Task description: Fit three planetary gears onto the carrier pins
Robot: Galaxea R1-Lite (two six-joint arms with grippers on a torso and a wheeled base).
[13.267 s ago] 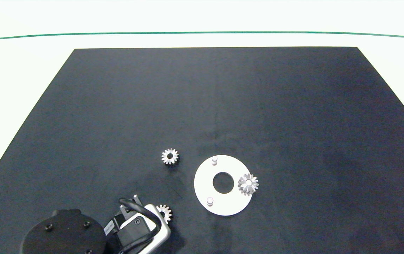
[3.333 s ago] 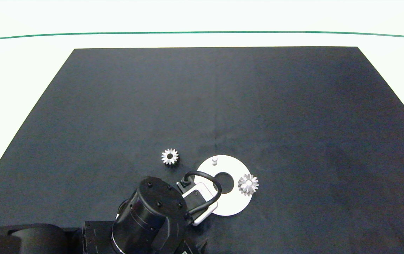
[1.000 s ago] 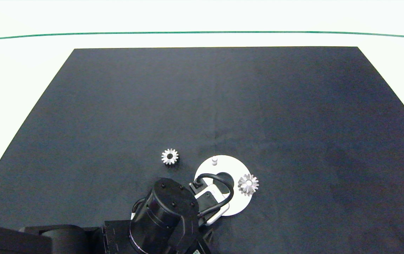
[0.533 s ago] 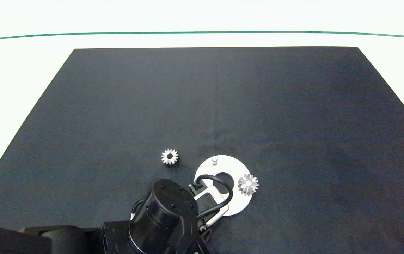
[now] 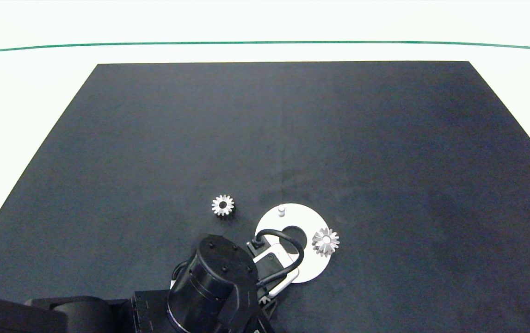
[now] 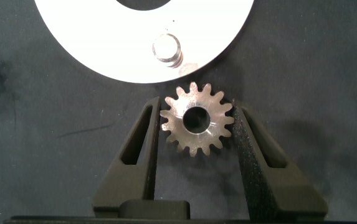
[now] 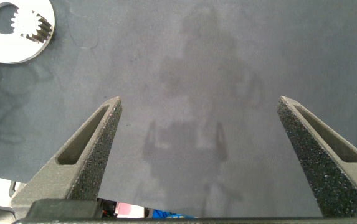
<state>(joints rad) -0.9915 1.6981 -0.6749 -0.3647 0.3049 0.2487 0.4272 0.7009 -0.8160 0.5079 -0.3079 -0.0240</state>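
Observation:
My left gripper (image 6: 197, 111) is shut on a silvery planetary gear (image 6: 197, 119), its fingers (image 6: 148, 140) pressing the teeth from both sides. This gear sits just outside the white disc's rim (image 6: 91, 56), beside a bare carrier pin (image 6: 166, 48) and not over it. In the head view the left wrist (image 5: 272, 263) covers the disc's near-left part (image 5: 313, 268). A second gear (image 5: 325, 241) sits on the right pin. The far pin (image 5: 281, 210) is bare. A third gear (image 5: 223, 205) lies loose on the mat, left of the disc. My right gripper (image 7: 200, 118) stands open over bare mat, outside the head view.
A black mat (image 5: 283, 129) covers the white table, with a green line (image 5: 265, 42) beyond its far edge. In the right wrist view the disc with a gear on it (image 7: 16, 31) shows far off, as does the mat's near edge (image 7: 166, 208).
Since the oldest frame the left gripper took the near gear off the mat and carried it to the disc. In the last second the wrist edged slightly back toward the near-left.

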